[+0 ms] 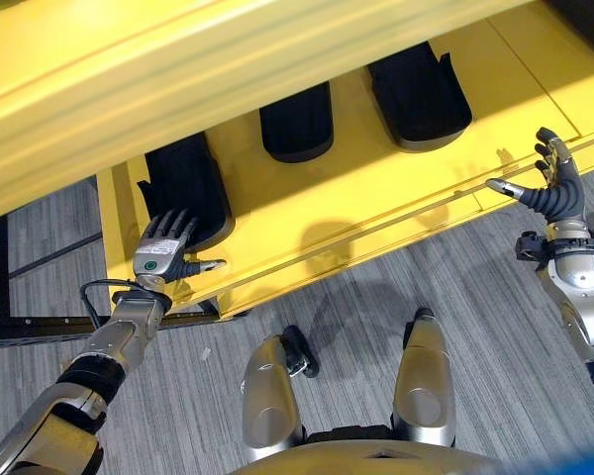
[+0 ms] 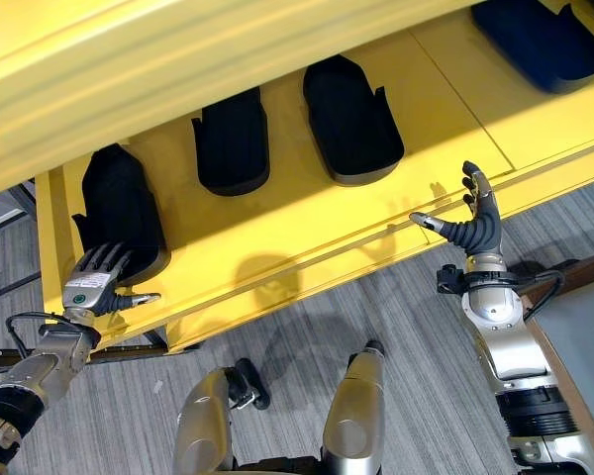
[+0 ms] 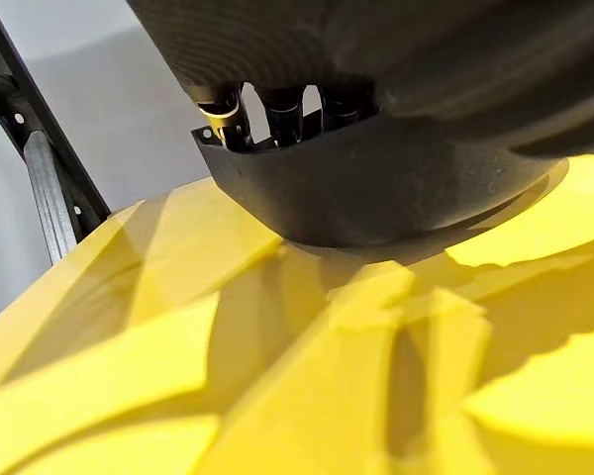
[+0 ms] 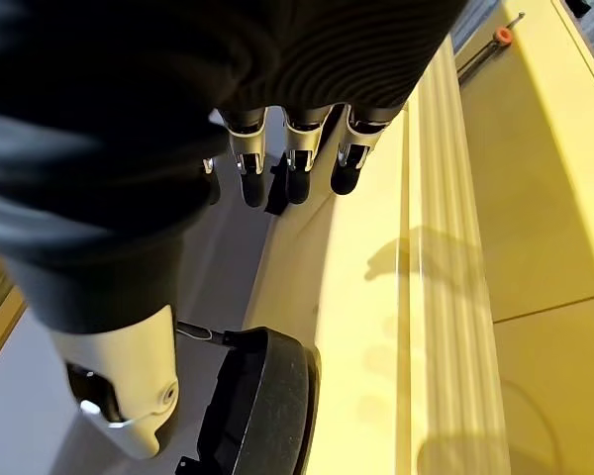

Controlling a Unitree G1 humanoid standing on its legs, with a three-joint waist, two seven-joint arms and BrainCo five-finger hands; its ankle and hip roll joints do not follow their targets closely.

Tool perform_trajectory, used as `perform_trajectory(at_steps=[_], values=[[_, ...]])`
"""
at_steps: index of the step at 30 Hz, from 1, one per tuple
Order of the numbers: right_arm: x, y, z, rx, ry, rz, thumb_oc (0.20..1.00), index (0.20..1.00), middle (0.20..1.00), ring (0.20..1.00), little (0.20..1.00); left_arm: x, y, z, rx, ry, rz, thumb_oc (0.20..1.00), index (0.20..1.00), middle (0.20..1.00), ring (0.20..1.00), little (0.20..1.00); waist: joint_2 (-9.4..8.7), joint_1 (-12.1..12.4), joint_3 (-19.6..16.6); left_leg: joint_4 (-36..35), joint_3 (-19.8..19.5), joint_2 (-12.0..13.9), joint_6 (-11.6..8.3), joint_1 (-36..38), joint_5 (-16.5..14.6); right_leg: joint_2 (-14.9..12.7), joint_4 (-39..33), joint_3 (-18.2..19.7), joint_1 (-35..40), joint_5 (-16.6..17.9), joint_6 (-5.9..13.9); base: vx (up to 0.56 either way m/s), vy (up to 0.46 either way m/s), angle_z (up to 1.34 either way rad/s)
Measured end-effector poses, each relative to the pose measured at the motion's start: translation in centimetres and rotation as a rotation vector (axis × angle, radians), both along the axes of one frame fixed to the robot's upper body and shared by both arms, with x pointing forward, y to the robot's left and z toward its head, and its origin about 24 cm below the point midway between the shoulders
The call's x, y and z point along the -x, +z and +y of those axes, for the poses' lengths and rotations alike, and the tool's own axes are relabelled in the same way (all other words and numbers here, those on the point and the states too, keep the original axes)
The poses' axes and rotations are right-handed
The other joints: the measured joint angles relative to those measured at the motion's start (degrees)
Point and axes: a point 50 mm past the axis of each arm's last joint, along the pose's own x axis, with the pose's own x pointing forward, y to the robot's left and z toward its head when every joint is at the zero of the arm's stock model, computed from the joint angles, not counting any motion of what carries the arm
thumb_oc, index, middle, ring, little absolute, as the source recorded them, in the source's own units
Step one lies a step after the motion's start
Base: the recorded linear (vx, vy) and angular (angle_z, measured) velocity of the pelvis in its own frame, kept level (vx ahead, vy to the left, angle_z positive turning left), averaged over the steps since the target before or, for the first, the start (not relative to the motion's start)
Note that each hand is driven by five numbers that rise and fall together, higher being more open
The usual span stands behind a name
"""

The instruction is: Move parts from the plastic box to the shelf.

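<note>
Right eye view extra: a fourth dark blue-black part (image 2: 544, 40) lies on the shelf's far right end, well apart from the other three.
Left wrist view extra: a dark metal upright with holes (image 3: 40, 168) stands beside the yellow shelf, against a pale wall.
Right wrist view extra: one black part (image 4: 262, 406) seen close, lying on the yellow surface beside a ridged front lip.
Parts: three black moulded parts lie in a row on the yellow shelf (image 1: 376, 208): the left part (image 1: 183, 183), the middle part (image 1: 299, 124) and the right part (image 1: 419, 94), each apart from its neighbour.
Left hand: the left hand (image 1: 163, 255) rests at the shelf's front left corner, back of the hand up, fingers straight and laid on the near end of the left part, thumb pointing sideways along the shelf's edge. It is not clamped on anything.
Right hand: the right hand (image 2: 472, 223) is raised at the shelf's front edge to the right, wrist below, fingers apart and pointing up, thumb stretched out toward the shelf. It holds nothing and is clear of the parts.
Surface: a higher yellow shelf level (image 1: 178, 89) overhangs the parts.
Room: grey striped carpet floor (image 1: 396, 287) below the shelf.
</note>
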Motion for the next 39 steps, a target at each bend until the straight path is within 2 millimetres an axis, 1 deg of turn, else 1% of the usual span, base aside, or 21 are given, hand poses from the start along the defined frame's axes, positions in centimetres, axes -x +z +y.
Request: perform_trajectory(at_steps=[4,8,12,13,15,17,18,21,23,28,32,33,34,38,39], values=[[0.0,-0.1,0.0,-0.002,-0.001,0.000,1.000,1.000,1.000,1.000,1.000,0.0,0.0,-0.2,0.005,-0.011,-0.030,1.000,1.000,1.000,1.000,1.000,-0.19,-0.01,-0.06,0.44,-0.13,0.05,0.20,-0.09,-0.19,-0.02,0.07,-0.01,0.12,0.00,0.00,0.00,0.000,0.00],[0.1,-0.2,0.0,-0.005,-0.008,0.000,1.000,1.000,1.000,1.000,1.000,0.5,-0.2,-0.5,0.027,-0.016,-0.077,1.000,1.000,1.000,1.000,1.000,-0.37,0.01,-0.02,0.80,-0.20,0.10,0.32,-0.31,-0.41,-0.03,0.09,-0.01,0.12,0.00,0.00,0.00,0.000,0.00],[0.2,-0.6,0.1,-0.028,-0.015,-0.004,1.000,1.000,1.000,1.000,1.000,1.4,-0.1,-0.7,0.091,0.002,-0.212,1.000,1.000,1.000,1.000,1.000,-1.46,0.08,0.04,0.81,-0.45,0.12,0.30,-0.53,-0.39,-0.03,0.35,-0.24,0.10,-0.01,0.03,0.00,-0.017,0.03],[0.3,-1.0,0.2,-0.046,-0.025,-0.006,1.000,1.000,1.000,1.000,1.000,1.7,0.2,-1.0,0.137,0.020,-0.299,1.000,1.000,1.000,1.000,1.000,-1.59,0.28,-0.02,0.87,-0.82,0.11,0.28,-0.89,-0.36,-0.02,0.36,-0.57,0.10,0.01,0.07,-0.01,-0.063,0.09],[0.7,-1.8,0.1,-0.056,-0.037,0.013,1.000,1.000,1.000,1.000,1.000,1.9,0.8,-1.2,0.171,0.031,-0.380,1.000,1.000,1.000,1.000,1.000,-1.61,1.50,-0.01,0.83,-1.02,0.10,0.19,-1.02,-0.27,-0.01,0.72,-0.64,-0.02,-0.06,0.24,-0.02,-0.076,0.06],[1.5,-3.2,0.0,-0.093,-0.070,0.028,1.000,1.000,1.000,1.000,1.000,2.4,2.4,-1.4,0.291,0.087,-0.612,1.000,1.000,1.000,1.000,1.000,-1.81,2.60,0.05,0.82,-1.49,0.08,0.11,-1.22,-0.08,-0.05,0.92,-1.24,0.09,-0.30,0.12,-0.01,-0.064,0.10],[1.6,-3.6,0.1,-0.098,-0.071,0.041,1.000,1.000,1.000,1.000,1.000,2.5,2.7,-1.4,0.305,0.091,-0.673,1.000,1.000,1.000,1.000,1.000,-1.81,3.08,0.05,0.79,-1.72,0.07,0.06,-1.28,0.00,-0.06,0.97,-1.44,0.17,-0.42,0.04,0.00,-0.072,0.11],[1.9,-4.1,0.4,-0.103,-0.087,0.031,1.000,1.000,1.000,1.000,1.000,3.0,3.5,-1.4,0.328,0.074,-0.797,1.000,1.000,1.000,1.000,1.000,-2.18,3.33,0.17,0.73,-2.69,-0.07,0.08,-1.52,0.19,-0.14,1.04,-2.37,0.81,-0.93,-0.29,0.00,-0.061,0.14],[1.9,-4.0,0.4,-0.100,-0.089,0.020,1.000,1.000,1.000,1.000,1.000,3.1,4.3,-1.4,0.342,0.051,-0.874,1.000,1.000,1.000,1.000,1.000,-2.64,3.94,0.27,0.65,-2.87,-0.06,0.21,-1.62,0.30,-0.13,1.10,-2.52,0.80,-0.96,-0.31,0.00,-0.046,0.04],[2.1,-4.2,0.4,-0.118,-0.119,0.001,1.000,1.000,1.000,1.000,1.000,3.6,5.9,-2.5,0.425,-0.018,-1.027,1.000,1.000,1.000,1.000,1.000,-3.82,4.78,0.27,0.38,-3.46,-0.09,0.37,-1.98,0.60,-0.08,1.10,-3.18,1.00,-0.94,-0.27,-0.01,-0.060,0.06],[2.2,-4.4,0.7,-0.144,-0.129,-0.012,1.000,1.000,1.000,1.000,1.000,3.9,6.0,-2.9,0.445,-0.064,-1.042,1.000,1.000,1.000,1.000,1.000,-4.47,4.83,0.59,0.06,-4.02,-0.18,0.36,-1.93,0.77,0.00,0.71,-3.94,1.72,-0.88,-0.17,-0.01,-0.049,0.07],[2.3,-4.5,0.8,-0.142,-0.148,-0.028,1.000,1.000,1.000,1.000,1.000,3.9,6.2,-3.3,0.459,-0.103,-1.051,1.000,1.000,1.000,1.000,1.000,-4.68,4.83,0.70,0.02,-4.12,-0.18,0.27,-1.98,0.82,0.03,0.64,-4.08,1.83,-0.77,-0.01,-0.02,-0.081,0.05],[2.4,-4.5,0.8,-0.125,-0.163,-0.038,1.000,1.000,1.000,1.000,1.000,3.9,6.6,-3.7,0.481,-0.136,-1.065,1.000,1.000,1.000,1.000,1.000,-4.77,4.97,0.75,-0.08,-4.18,-0.18,-0.02,-1.97,0.99,0.04,0.55,-4.20,1.93,-0.75,0.00,-0.03,-0.082,0.04],[2.7,-4.4,0.6,-0.070,-0.232,-0.079,1.000,1.000,1.000,1.000,1.000,4.1,7.5,-4.7,0.540,-0.227,-1.092,1.000,1.000,1.000,1.000,1.000,-4.86,5.25,0.80,-1.02,-4.29,-0.20,-0.14,-1.97,1.56,0.31,-0.27,-4.51,2.00,-0.63,-0.03,-0.02,-0.048,0.02],[3.0,-4.3,0.5,-0.049,-0.273,-0.107,1.000,1.000,1.000,1.000,1.000,4.3,7.6,-5.0,0.586,-0.251,-1.083,1.000,1.000,1.000,1.000,1.000,-4.87,5.40,0.82,-1.52,-4.32,-0.20,-0.15,-1.86,1.71,0.44,-0.56,-4.65,2.03,-0.57,-0.06,-0.03,-0.057,0.00]])
